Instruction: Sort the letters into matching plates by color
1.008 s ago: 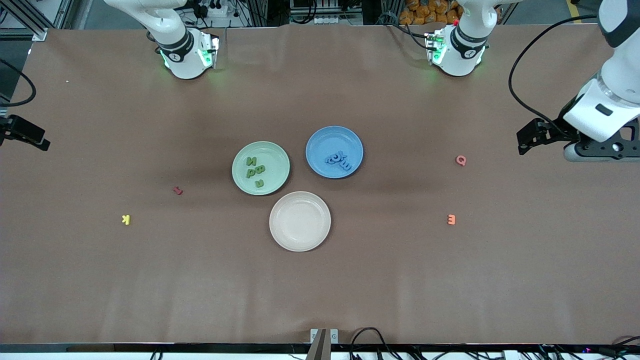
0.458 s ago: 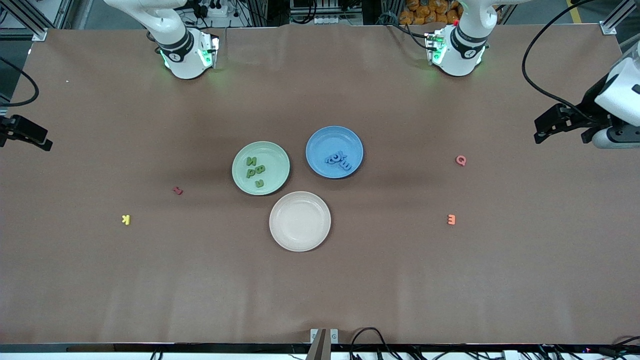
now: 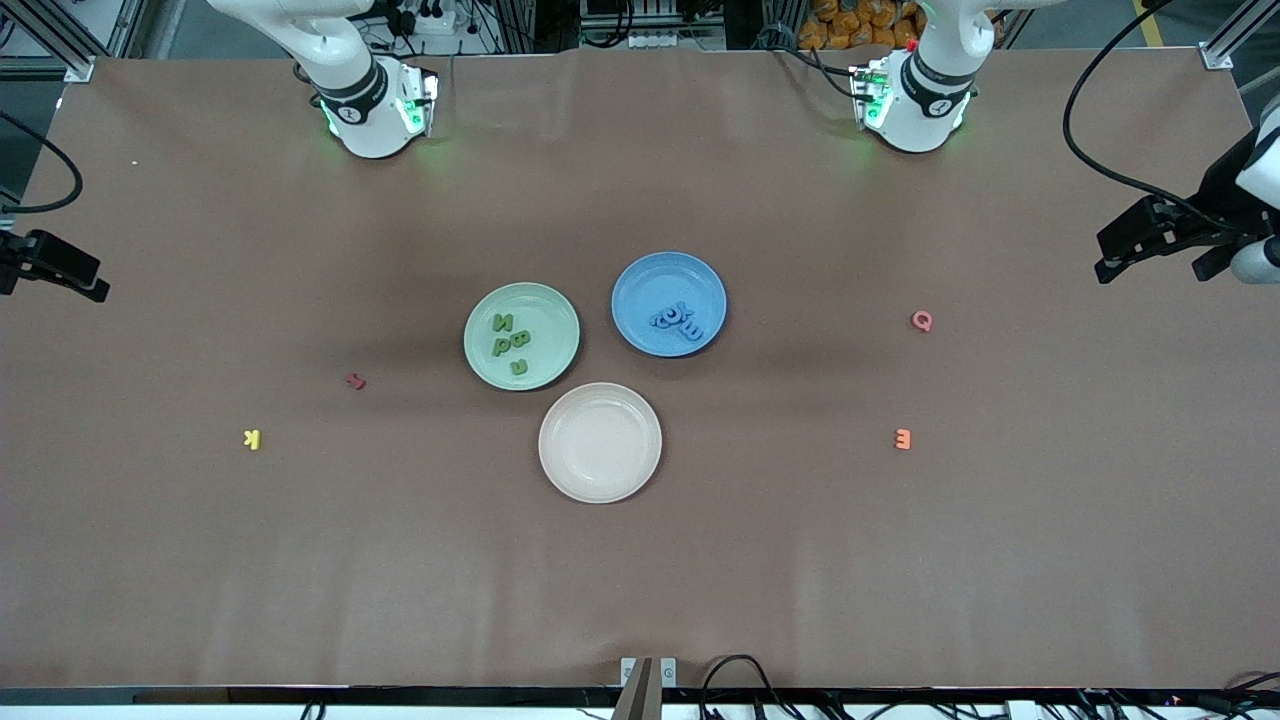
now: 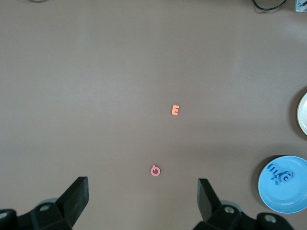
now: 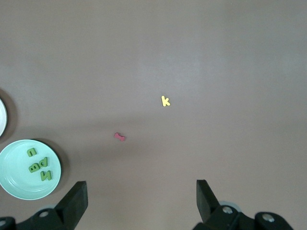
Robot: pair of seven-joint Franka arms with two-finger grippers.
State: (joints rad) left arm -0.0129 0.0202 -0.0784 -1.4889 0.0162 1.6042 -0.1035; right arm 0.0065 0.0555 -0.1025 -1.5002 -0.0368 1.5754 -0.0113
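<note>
The green letters [image 3: 511, 342] lie in the green plate [image 3: 555, 312] and the blue letters [image 3: 679, 320] in the blue plate [image 3: 640, 285]; the beige plate [image 3: 600, 442], nearest the front camera, holds nothing.

Four strays remain on the table. The pink Q [image 3: 922, 320] and orange E [image 3: 903, 439] lie toward the left arm's end, and its wrist view shows the Q [image 4: 155, 170] between the spread fingers of the left gripper [image 4: 143, 197], so that arm looks best placed.

The red letter [image 3: 355, 381] and yellow K [image 3: 252, 439] lie toward the right arm's end. The right gripper [image 5: 141, 200] is also spread and waits. Its wrist view shows those fingers.
</note>
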